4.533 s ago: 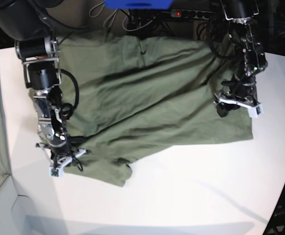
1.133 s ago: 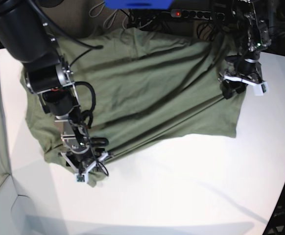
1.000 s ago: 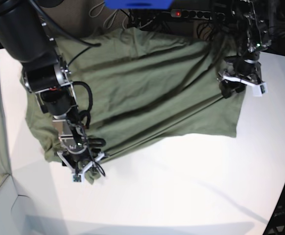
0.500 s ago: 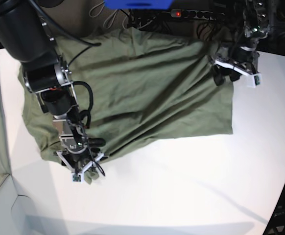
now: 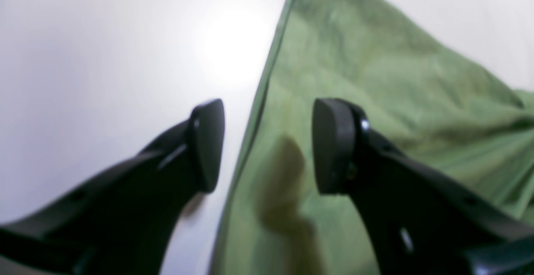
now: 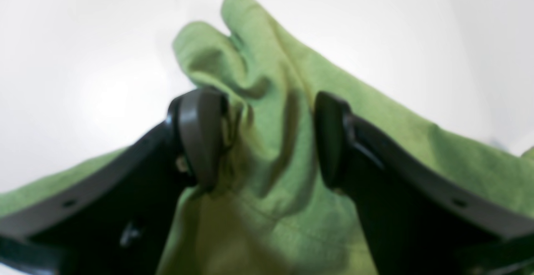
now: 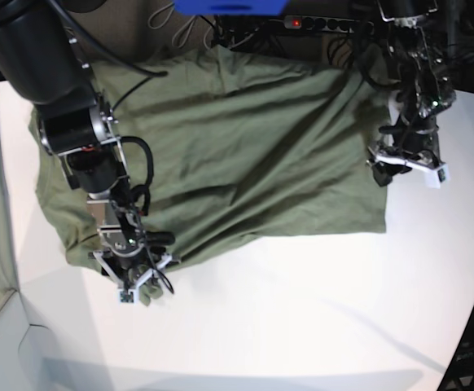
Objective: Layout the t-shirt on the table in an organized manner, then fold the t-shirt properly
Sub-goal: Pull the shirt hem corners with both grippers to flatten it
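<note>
While the t-shirt (image 7: 237, 155) is lying spread across the table (image 7: 318, 309), the right gripper (image 7: 131, 281) is straddling a bunched fold at its near corner, jaws apart, and the left gripper (image 7: 406, 167) is hovering parted over its side edge.

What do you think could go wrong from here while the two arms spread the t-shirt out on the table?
1. The right pincer stands open around a bunched fold at the corner of the t-shirt; closing there could pinch several layers and keep the crease.
2. The left pincer straddles the shirt's side edge, one finger over bare table; a grasp might miss the cloth.
3. The shirt's far edge seems to reach the back of the table, so a further pull could drag it off.
</note>
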